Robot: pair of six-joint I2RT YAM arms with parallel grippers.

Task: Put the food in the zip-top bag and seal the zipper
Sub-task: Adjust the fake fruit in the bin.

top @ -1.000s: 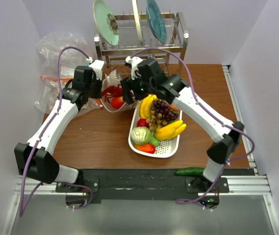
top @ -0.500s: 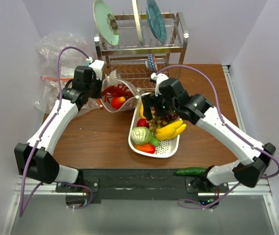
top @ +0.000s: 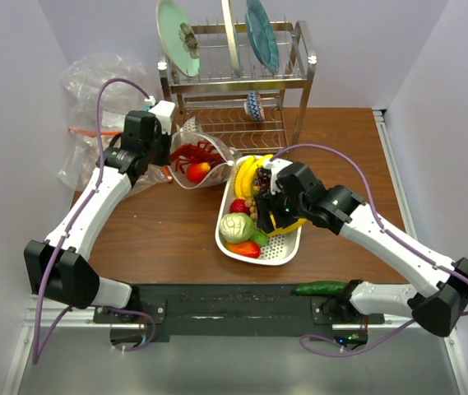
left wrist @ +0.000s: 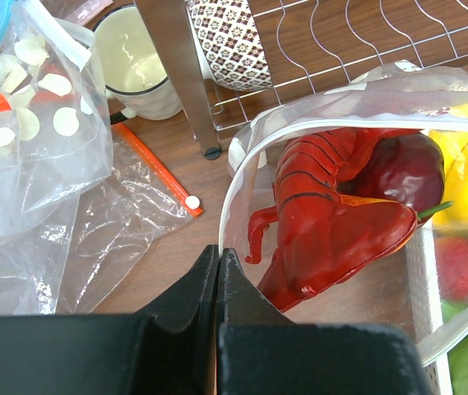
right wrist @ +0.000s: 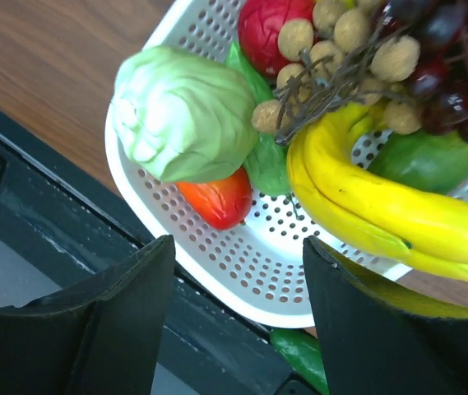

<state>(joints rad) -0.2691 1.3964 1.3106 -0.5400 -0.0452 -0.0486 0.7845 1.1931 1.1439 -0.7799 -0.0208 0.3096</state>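
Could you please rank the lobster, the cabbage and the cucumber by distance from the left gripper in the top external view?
1. Lobster, in the bag beside the left gripper.
2. Cabbage, in the white tray.
3. Cucumber, at the near edge, right side.

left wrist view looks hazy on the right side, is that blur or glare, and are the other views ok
Left wrist: glare and haze from the zip-top bag plastic, not blur; the lobster inside is sharp, the red fruit behind the film is washed out. Right wrist: cabbage and bananas crisp, only the near jaws dark and soft. Top external: even light, soft shadows.
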